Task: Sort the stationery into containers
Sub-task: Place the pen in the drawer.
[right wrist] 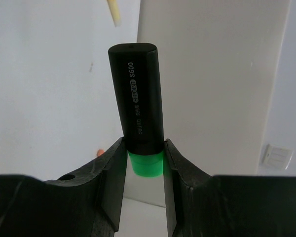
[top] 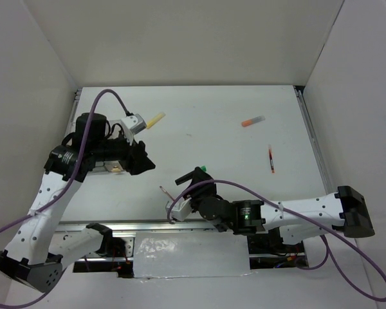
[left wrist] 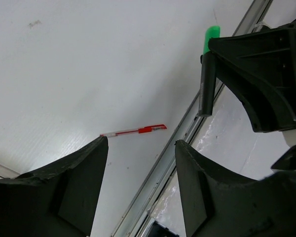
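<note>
From above, my right pincer (top: 198, 174) sits near the middle of the table's (top: 212, 103) near edge, clamped on a black marker (top: 202, 169) with a green cap. My left pincer (top: 143, 163) hangs close by on its left. A yellow marker (top: 156, 120), an orange marker (top: 252, 120) and a red pen (top: 271, 158) lie farther out. A second red pen (top: 165, 192) lies just beside my right pincer. The container I see is at the table's left, partly hidden behind my left arm, so letting go now would only drop the marker back on the table.

Through my left wrist, my left fingers (left wrist: 79, 177) stand apart with nothing between them. The second red pen lies beyond them, near the rail (left wrist: 187, 123). My right pincer and its marker loom at the upper right, so a careless swing could knock the two pincers together.

Through my right wrist, my fingers (right wrist: 111, 168) pinch the marker where cap meets barrel, and the long barrel sticks out. I judge it could pivot or slip, or the cap could pull off.
</note>
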`<action>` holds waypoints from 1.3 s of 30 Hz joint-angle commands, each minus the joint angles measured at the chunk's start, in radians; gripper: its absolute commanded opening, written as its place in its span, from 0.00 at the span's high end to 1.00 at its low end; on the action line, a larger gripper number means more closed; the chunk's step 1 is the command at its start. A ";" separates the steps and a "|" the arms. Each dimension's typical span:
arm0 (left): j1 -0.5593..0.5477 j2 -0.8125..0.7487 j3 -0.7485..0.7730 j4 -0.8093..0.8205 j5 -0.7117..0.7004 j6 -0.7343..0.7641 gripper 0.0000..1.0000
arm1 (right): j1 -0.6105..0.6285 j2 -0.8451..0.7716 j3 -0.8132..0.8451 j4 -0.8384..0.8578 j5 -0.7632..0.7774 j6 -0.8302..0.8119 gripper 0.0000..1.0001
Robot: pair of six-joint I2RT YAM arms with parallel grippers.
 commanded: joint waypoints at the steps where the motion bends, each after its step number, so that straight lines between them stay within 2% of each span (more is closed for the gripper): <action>1: -0.017 -0.037 -0.009 0.034 -0.038 -0.049 0.31 | 0.013 -0.017 -0.002 0.102 0.067 -0.048 1.00; 6: -0.054 -0.052 -0.030 0.024 -0.044 -0.023 0.32 | 0.024 0.006 0.005 0.112 0.087 -0.070 1.00; 13: -0.175 -0.026 -0.017 0.030 -0.101 0.026 0.34 | 0.036 0.070 0.050 0.102 0.088 -0.070 1.00; 19: -0.277 0.049 0.026 0.010 -0.108 0.064 0.40 | 0.039 0.120 0.083 0.089 0.098 -0.068 1.00; 24: -0.338 0.094 0.039 0.002 -0.101 0.072 0.41 | 0.039 0.144 0.129 0.076 0.110 -0.068 1.00; 34: -0.370 0.129 0.049 0.014 -0.082 0.060 0.41 | 0.047 0.158 0.146 0.072 0.105 -0.065 1.00; 39: -0.389 0.154 0.056 0.016 -0.079 0.061 0.48 | 0.054 0.166 0.166 0.066 0.105 -0.065 1.00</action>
